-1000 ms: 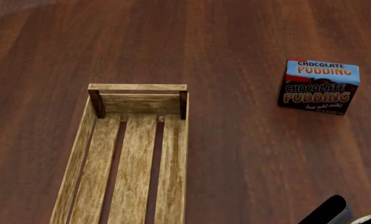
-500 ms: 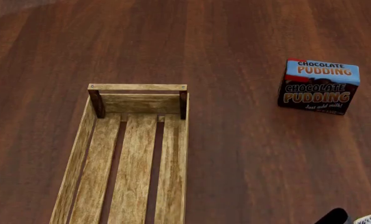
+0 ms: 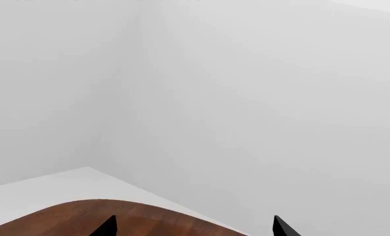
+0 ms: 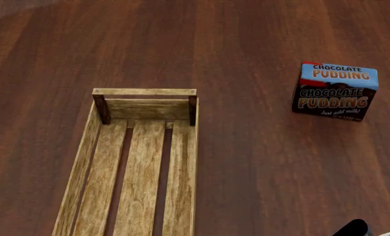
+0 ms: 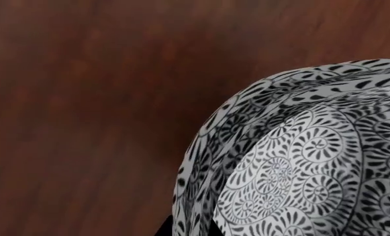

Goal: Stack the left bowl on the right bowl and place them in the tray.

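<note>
Left gripper [image 3: 195,227]: spread wide, nothing between the two dark tips, pointed past the table's edge at bare white wall. Right gripper [image 4: 353,229]: only a black scrap at the head view's bottom right corner, plus a dark sliver under the patterned bowl [image 5: 313,162] in its own wrist view; cannot tell whether clamped on the rim or merely beside it.

Bowl in black-and-white spirals, filling much of that wrist view, with what looks like a second rim nested inside; cannot say for sure that two sit there stacked. In the head view, just a pale crumb of rim next to the black scrap, well apart from the tray [image 4: 144,92]. Tray left of centre on the dark wood table [image 4: 247,39], slats bare. Chocolate pudding box [image 4: 334,91] upright far off to the right, probably clear of any straight carry.

Likely trouble from here:
- slipping out of a thin pinch on a curved, glossy rim
- leaving the inner bowl behind or tipping it, if only one wall is gripped
- clipping a plank side or corner post by carrying too low
- landing astride a side plank and tilting, with the load almost wholly outside the head view
</note>
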{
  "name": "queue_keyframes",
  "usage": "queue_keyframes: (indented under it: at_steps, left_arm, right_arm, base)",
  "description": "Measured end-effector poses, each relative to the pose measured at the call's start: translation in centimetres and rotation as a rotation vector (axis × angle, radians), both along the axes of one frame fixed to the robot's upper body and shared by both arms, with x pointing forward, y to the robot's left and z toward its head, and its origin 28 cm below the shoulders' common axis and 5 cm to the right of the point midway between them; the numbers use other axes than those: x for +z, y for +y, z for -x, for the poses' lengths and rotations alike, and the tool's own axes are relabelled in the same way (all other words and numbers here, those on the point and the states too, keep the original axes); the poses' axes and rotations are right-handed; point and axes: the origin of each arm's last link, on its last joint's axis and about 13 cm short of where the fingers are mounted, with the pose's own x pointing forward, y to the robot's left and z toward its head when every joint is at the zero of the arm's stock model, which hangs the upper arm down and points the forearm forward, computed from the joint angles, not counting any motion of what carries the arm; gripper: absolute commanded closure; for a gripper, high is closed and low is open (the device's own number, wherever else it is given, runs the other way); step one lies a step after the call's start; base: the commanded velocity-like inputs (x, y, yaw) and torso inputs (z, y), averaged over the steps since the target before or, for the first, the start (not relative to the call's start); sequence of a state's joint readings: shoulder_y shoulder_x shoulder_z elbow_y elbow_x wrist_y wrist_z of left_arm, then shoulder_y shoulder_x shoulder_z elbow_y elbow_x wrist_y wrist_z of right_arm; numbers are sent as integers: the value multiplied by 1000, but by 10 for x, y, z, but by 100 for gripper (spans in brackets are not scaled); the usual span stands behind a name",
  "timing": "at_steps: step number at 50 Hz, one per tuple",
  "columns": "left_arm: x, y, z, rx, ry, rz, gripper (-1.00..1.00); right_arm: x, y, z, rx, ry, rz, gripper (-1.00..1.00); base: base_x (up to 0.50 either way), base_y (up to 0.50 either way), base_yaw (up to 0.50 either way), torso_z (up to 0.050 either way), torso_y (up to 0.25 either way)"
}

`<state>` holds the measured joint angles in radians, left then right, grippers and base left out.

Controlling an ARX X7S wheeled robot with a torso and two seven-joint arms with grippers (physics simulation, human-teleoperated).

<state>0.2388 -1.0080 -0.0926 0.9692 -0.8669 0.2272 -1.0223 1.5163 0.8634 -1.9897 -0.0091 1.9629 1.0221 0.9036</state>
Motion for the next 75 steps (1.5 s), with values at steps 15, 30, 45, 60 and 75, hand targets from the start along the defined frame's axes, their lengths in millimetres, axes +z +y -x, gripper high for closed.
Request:
queue_keyframes:
  at_steps: [15,30,45,60,75]
  left_arm:
    - [1,0,2,-2,-6,3,-100]
    - [1,1,4,-5,-15,9,-100]
    - [1,0,4,-11,-19,13,-100]
    - [1,1,3,-11,-19,15,-100]
    - [1,2,3,-11,-22,18,-100]
  right_arm:
    - [33,9,4,57,-24,43,100]
    - [76,20,0,271,-77,108,100]
    - [112,30,-14,510,-123,155,100]
    - [141,39,-47,718,-150,219,100]
    - [168,53,-74,889,-200,262,100]
  base:
    - [0,0,0,0,0]
    - [0,0,0,0,1]
    - [0,0,0,0,1]
    - [0,0,0,0,1]
    - [0,0,0,1,1]
